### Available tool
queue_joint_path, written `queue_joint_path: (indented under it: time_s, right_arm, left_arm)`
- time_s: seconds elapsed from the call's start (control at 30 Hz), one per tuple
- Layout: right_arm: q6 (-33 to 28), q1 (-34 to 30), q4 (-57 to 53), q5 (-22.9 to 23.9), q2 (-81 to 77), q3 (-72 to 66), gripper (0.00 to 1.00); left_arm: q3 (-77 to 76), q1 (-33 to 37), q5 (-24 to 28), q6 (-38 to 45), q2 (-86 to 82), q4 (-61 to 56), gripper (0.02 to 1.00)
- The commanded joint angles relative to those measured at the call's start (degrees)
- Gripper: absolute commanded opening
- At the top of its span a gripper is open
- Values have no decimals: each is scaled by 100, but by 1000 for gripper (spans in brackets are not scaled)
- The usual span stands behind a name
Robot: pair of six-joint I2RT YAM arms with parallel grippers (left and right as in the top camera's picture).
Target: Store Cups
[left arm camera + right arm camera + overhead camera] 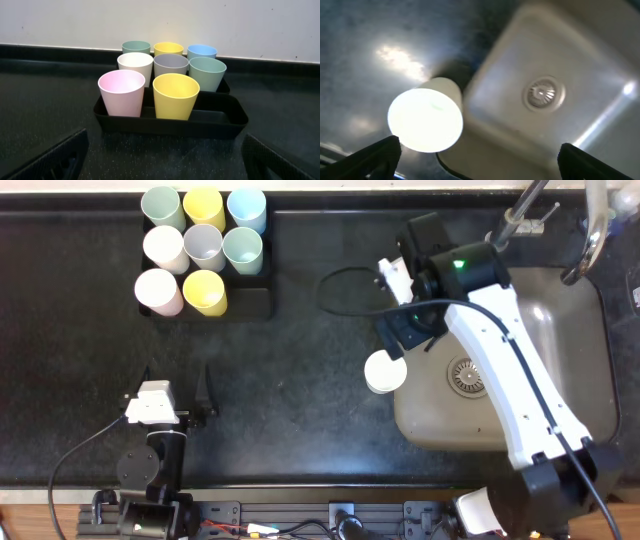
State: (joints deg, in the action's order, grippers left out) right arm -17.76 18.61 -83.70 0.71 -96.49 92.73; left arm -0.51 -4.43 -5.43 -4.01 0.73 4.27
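Steel sink (572, 320) set in dark worktop (300, 400); drain (467, 375) in basin; faucet (522, 210) behind.

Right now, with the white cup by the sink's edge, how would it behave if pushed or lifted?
The white cup looks like smooth plastic, so probably light and stiff. It narrows toward its base and sits beside the sink, so a push might tip it in.
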Motion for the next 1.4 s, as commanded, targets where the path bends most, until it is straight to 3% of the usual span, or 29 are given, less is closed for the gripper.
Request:
queue_joint_path:
  time_s: [0.03, 0.13, 0.43, 0.7, 1.3, 1.37, 1.4]
  right_arm:
    - [-671, -114, 15, -433, -57, -103, 998]
    - [-909, -105, 94, -400, -57, -483, 998]
    - [-817, -107, 721, -326, -57, -1268, 996]
    - [-831, -348, 1117, -63, -76, -1486, 998]
    - [-929, -402, 1357, -94, -391, -1591, 1000]
    - [-905, -398, 1327, -210, -391, -1591, 956]
    - [-907, -380, 1287, -372, -391, -1591, 853]
  left_arm:
    - [7, -9, -68, 122, -57, 7, 1000]
    - [7, -9, -66, 122, -57, 7, 998]
    - [7, -9, -68, 122, -57, 7, 998]
    - [7, -9, -68, 122, -57, 7, 998]
    - [7, -9, -68, 122, -57, 7, 998]
    - [7, -9, -68, 122, -57, 4, 998]
    - [7, -9, -68, 122, -57, 7, 998]
